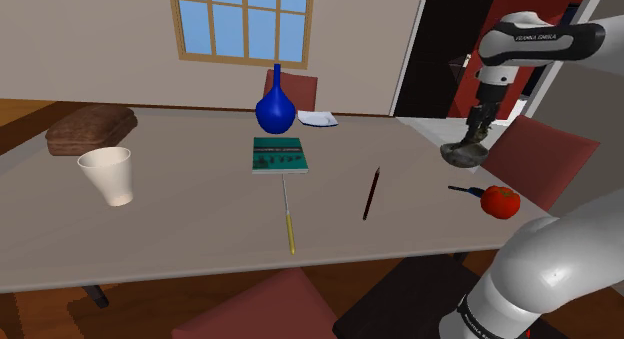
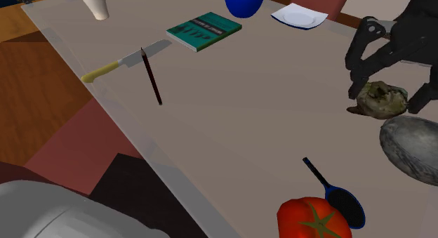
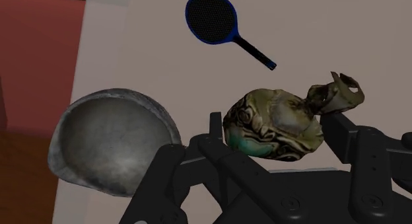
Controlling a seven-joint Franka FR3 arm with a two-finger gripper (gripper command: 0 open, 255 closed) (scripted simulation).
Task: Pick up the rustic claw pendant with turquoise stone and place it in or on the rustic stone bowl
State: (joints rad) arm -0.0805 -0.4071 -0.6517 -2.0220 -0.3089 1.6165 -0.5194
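The claw pendant (image 3: 274,127), an olive-brown carved lump with a turquoise patch and a curled loop, sits between my black fingers. The gripper (image 3: 274,123) is shut on the pendant, one finger (image 3: 214,127) against each side. In the second exterior view the gripper (image 2: 387,96) holds the pendant (image 2: 379,100) right beside the grey stone bowl (image 2: 414,145). The bowl (image 3: 112,150) stands empty by the table's edge. In the shoulder view the gripper (image 1: 478,127) hangs at the table's right end with the pendant (image 1: 468,145) under it. How far the pendant is off the table I cannot tell.
A tomato (image 2: 312,219) and a blue-rimmed mesh skimmer (image 2: 344,205) lie near the bowl. Farther along the table are a dark pencil (image 1: 371,192), a yellow-handled knife (image 1: 289,222), a green book (image 1: 279,154), a blue vase (image 1: 276,107), a white cup (image 1: 108,174) and a white plate (image 1: 317,118).
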